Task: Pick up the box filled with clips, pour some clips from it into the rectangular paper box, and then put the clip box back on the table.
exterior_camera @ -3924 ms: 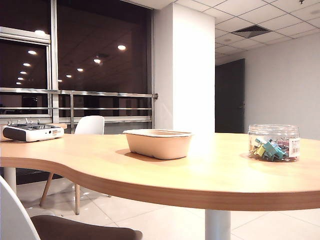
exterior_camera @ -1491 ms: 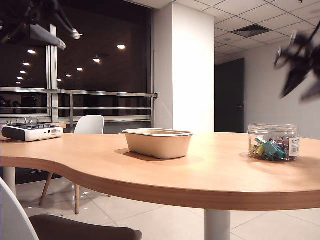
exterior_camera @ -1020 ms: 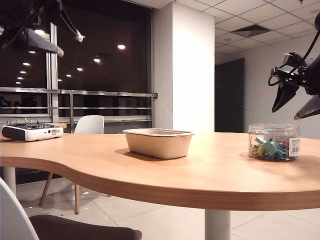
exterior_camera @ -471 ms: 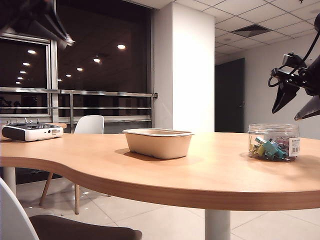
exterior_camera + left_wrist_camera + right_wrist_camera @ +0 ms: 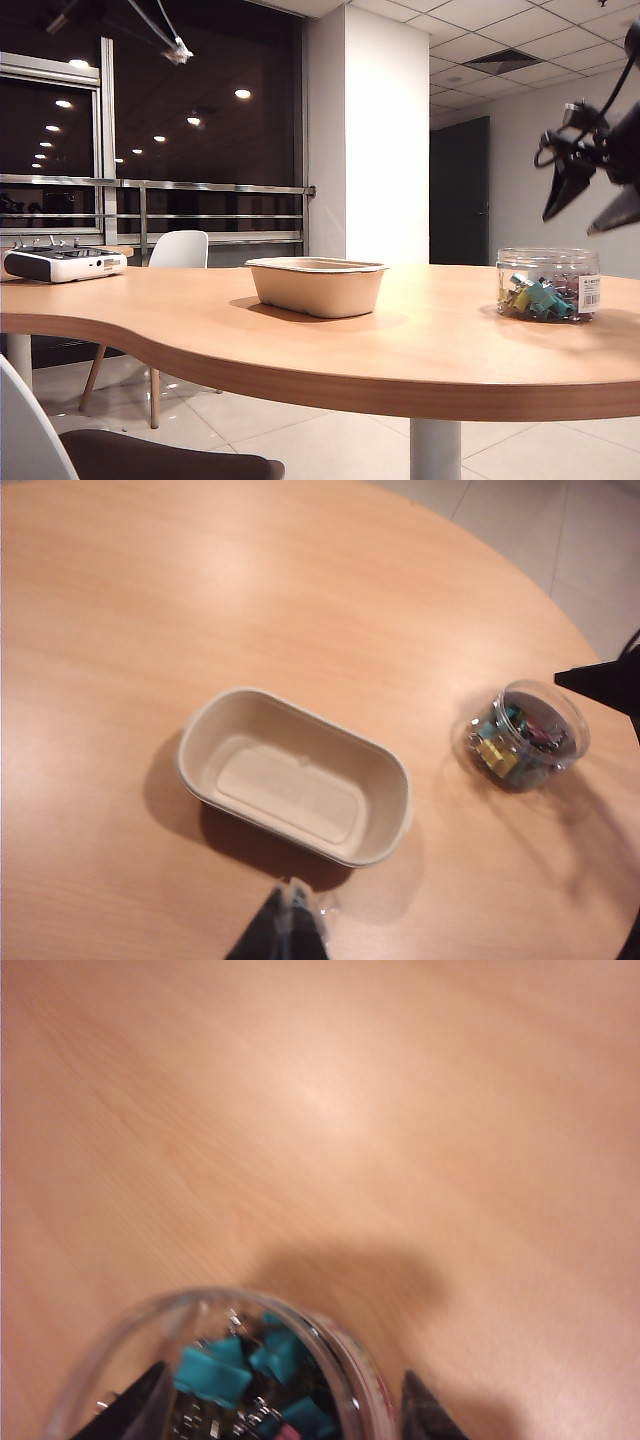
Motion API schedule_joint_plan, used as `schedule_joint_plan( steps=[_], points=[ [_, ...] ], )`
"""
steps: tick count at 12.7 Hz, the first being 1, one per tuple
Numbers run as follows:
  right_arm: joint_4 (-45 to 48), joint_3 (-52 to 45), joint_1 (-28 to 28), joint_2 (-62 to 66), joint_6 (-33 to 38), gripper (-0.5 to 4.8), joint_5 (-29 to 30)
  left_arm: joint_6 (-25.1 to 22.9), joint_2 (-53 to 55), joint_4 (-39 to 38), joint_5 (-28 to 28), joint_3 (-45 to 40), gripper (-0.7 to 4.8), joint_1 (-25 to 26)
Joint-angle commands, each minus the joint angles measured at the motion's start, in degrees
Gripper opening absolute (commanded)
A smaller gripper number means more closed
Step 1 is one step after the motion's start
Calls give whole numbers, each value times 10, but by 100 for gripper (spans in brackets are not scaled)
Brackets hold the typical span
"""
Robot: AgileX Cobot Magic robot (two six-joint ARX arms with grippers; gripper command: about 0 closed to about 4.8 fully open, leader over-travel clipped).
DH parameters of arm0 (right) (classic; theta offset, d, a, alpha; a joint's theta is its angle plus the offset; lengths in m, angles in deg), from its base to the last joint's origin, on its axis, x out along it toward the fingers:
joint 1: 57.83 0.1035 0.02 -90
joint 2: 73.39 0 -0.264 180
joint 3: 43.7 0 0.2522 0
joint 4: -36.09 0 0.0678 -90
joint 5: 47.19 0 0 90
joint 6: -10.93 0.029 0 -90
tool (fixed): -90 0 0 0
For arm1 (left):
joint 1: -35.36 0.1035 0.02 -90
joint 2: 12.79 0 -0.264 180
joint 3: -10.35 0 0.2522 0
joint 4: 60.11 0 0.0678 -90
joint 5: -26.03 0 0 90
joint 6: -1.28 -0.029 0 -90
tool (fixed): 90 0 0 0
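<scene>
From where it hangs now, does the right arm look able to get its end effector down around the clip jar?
Probably yes. The right end effector hangs open above the clip jar, a fingertip on either side of its rim. The jar stands alone on the table, with nothing between them.

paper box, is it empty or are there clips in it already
Empty. The left wrist view looks straight into the paper box and shows only its bare beige floor; the clips are all in the clear jar standing beside it.
</scene>
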Motion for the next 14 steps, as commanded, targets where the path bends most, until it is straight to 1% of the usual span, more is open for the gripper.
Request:
schedule_joint_plan(
  steps=[1, 4, 5, 11, 12, 13, 14],
  points=[
    [-22, 0, -2, 14, -8, 295, 6, -2, -1, 4, 3, 2, -6, -2],
    [-28, 0, -2, 28, -15, 290, -1, -2, -1, 4, 5, 2, -6, -1],
    [-28, 0, -3, 32, -15, 263, -2, -2, -1, 4, 5, 2, -6, -1],
    [-21, 0, -3, 41, -14, 258, -2, -2, -1, 4, 5, 2, -6, -1],
    [-14, 0, -3, 41, -10, 206, -2, -2, -1, 5, 5, 2, -6, -1],
    [-14, 0, -3, 41, -10, 139, -2, -2, -1, 6, 5, 2, -6, -1],
    [-14, 0, -3, 41, -10, 117, -2, -2, -1, 7, 5, 2, -6, -1]
  ],
)
